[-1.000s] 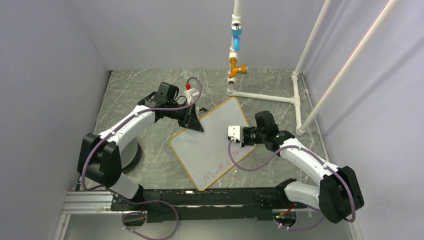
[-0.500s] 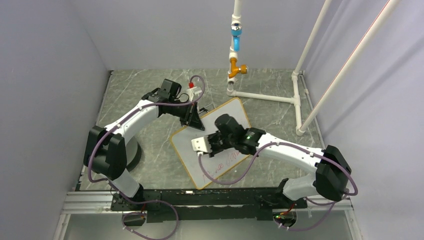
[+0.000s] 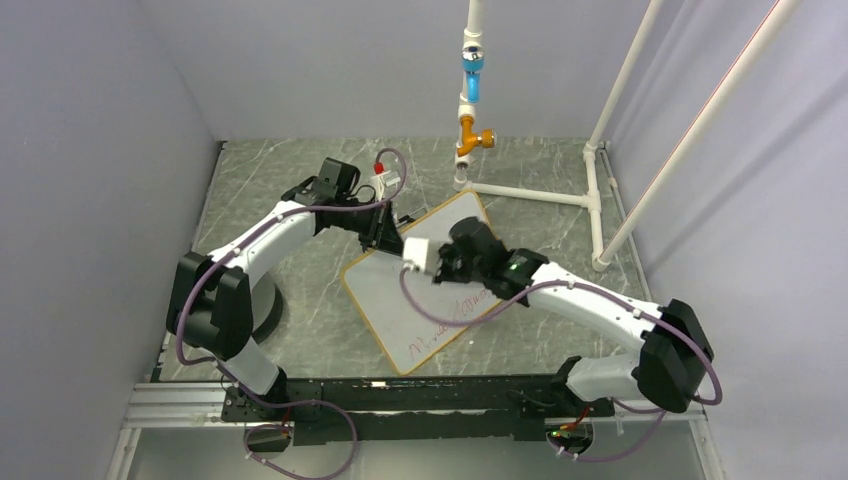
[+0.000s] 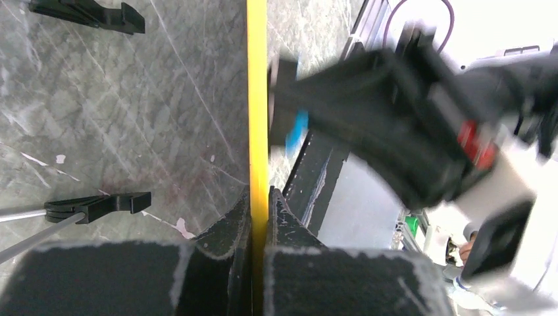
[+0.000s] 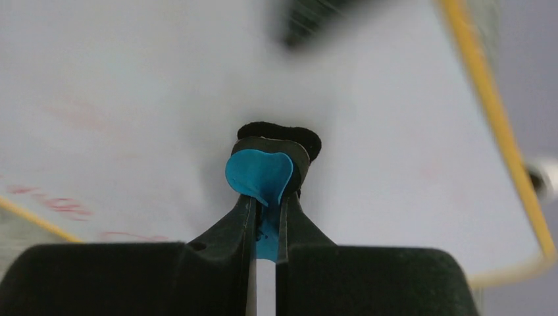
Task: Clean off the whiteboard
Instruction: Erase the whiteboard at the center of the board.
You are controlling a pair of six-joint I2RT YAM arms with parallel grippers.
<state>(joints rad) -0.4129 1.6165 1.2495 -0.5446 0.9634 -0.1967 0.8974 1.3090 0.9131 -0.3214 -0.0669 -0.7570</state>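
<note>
Whiteboard (image 3: 400,300) is held up skewed over the table (image 3: 266,179), red writing at its near corner. Left pincer (image 4: 258,207) clamped on its yellow frame. Right pincer (image 5: 265,204) grips blue eraser (image 5: 258,172) over the board's white face.

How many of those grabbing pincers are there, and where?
2. The left pincer clamps the whiteboard by its yellow frame on the far-left side. The right pincer holds a blue eraser over the board's far half.

Pipe frame (image 3: 530,193) just beyond whiteboard (image 3: 390,300)
</note>
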